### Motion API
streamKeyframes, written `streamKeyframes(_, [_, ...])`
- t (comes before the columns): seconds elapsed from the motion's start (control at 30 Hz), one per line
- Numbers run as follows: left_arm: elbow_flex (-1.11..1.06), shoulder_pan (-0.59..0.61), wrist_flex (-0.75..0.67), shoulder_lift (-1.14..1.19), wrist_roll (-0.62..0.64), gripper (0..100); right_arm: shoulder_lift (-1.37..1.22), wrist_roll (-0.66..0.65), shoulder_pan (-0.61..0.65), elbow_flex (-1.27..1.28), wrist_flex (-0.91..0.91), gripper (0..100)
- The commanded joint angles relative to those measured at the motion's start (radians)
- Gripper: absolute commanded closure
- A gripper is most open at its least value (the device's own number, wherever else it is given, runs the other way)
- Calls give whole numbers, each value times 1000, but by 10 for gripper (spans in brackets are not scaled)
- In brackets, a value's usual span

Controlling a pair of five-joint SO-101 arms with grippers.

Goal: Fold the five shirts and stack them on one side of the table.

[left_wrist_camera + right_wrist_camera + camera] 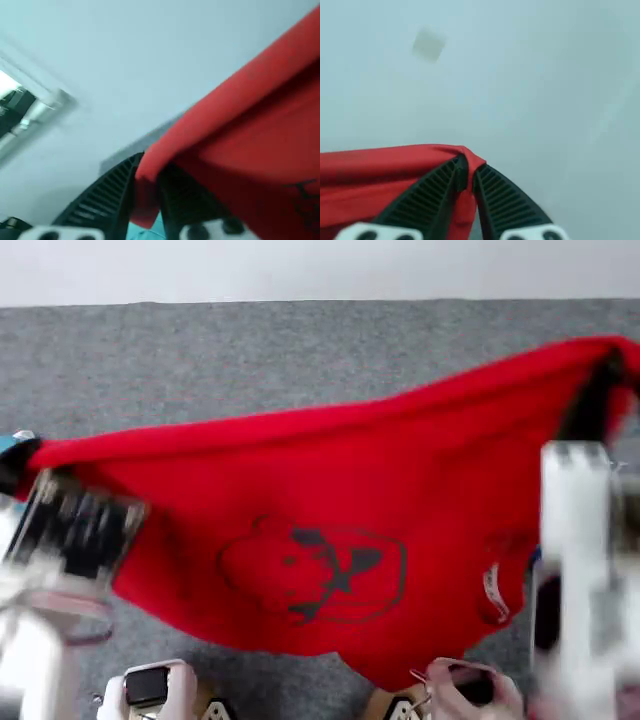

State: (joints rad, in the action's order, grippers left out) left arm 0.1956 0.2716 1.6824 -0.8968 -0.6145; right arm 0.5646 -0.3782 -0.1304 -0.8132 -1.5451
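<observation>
A red shirt [330, 490] with a dark printed emblem hangs stretched in the air above the grey table [200, 360], held up by both arms. My left gripper [18, 462] is shut on the shirt's left corner, and in the left wrist view the red cloth [240, 125] is pinched between its black ribbed fingers [100, 205]. My right gripper [600, 400] is shut on the right corner, raised higher. The right wrist view shows the red fabric edge [385, 165] clamped between its fingers [505, 200].
The arm bases [150, 690] stand at the table's near edge. The far strip of grey table lies bare behind the shirt.
</observation>
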Motion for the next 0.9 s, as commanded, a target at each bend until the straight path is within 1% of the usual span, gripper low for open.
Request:
streamKeyframes(0.0, [-239,-3,-172,9,-8,994,-101,-5,41,81,2,988])
streamKeyframes(0.1, [-443,-14,-356,11,-8,994,-196,-5,84,130,5,988])
streamKeyframes(0.17, [-573,-35,-477,11,-8,994,-269,-3,107,153,42,988])
streamKeyframes(0.27, [-740,-66,-666,12,-8,994,-392,-3,116,166,114,988])
streamKeyframes(0.37, [-897,-87,-870,28,-14,994,-524,34,116,167,206,988])
streamKeyframes(0.43, [-957,-91,-974,77,-52,994,-601,41,114,167,263,988])
streamKeyframes(0.53, [-964,-87,-1076,201,-71,994,-699,44,114,167,337,988])
streamKeyframes(0.6, [-929,-86,-1123,296,-71,994,-751,44,116,167,390,988])
streamKeyframes(0.7, [-834,-89,-1158,446,-71,994,-819,44,116,166,481,988])
streamKeyframes(0.87, [-602,-89,-1217,730,-71,994,-915,43,116,163,634,989])
